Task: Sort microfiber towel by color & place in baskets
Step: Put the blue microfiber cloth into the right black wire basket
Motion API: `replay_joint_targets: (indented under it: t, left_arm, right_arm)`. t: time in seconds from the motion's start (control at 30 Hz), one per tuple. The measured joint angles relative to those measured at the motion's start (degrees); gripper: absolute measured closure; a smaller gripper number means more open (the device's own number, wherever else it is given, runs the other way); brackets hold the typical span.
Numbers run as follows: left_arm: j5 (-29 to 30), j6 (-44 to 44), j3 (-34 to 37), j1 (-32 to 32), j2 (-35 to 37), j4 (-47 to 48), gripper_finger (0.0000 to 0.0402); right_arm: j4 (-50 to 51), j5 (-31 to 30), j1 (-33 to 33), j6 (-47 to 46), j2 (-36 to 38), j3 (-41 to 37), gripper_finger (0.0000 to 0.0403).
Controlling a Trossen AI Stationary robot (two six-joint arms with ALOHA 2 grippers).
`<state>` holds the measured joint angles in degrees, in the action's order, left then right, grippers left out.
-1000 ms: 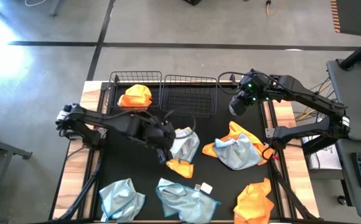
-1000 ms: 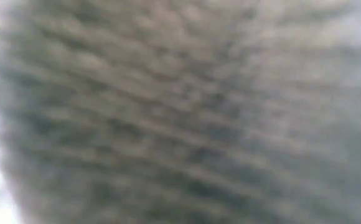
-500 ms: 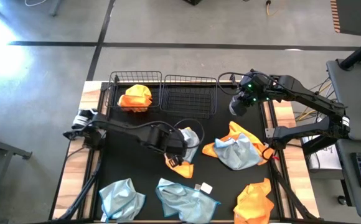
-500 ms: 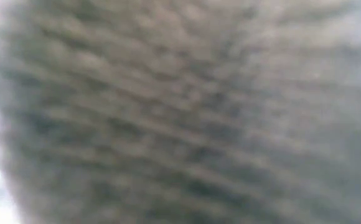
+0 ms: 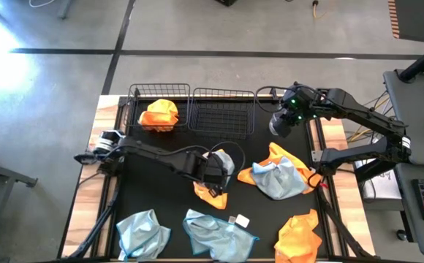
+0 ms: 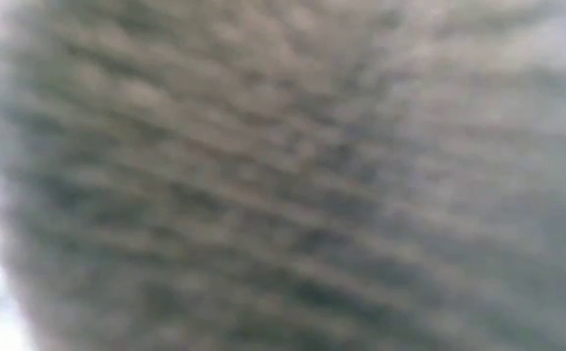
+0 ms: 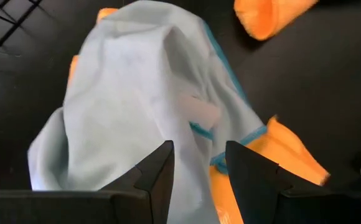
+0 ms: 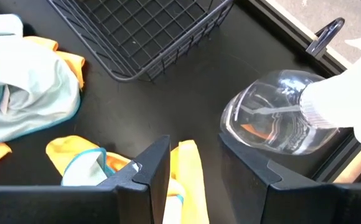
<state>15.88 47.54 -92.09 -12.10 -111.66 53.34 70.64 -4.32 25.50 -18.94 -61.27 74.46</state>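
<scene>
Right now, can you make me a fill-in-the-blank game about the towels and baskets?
1. The left basket holds one ____ towel.
2. The right basket holds ____ towels.
3. The left claw is over a pale blue towel that lies partly on an ____ one.
4. Beside the right claw stands a clear ____.

Missing words: orange; no; orange; bottle
</scene>
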Motion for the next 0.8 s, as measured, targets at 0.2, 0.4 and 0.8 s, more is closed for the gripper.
replay_joint_targets:
  t: [0.2,0.4,0.8]
  left_arm:
    - [3.26,-0.01,0.00,0.58,-1.60,0.30,0.0272]
    - [4.59,-0.37,0.00,1.74,-3.41,1.32,0.0272]
    - [4.61,-0.24,0.00,2.84,-7.88,1.92,0.0272]
  right_arm:
    - [-0.03,0.00,0.01,-0.55,-0.01,0.00,0.0277]
    - [-0.03,0.02,-0.01,-0.58,0.00,0.00,0.0277]
    - [-0.03,0.22,-0.01,-1.64,-0.01,0.00,0.0277]
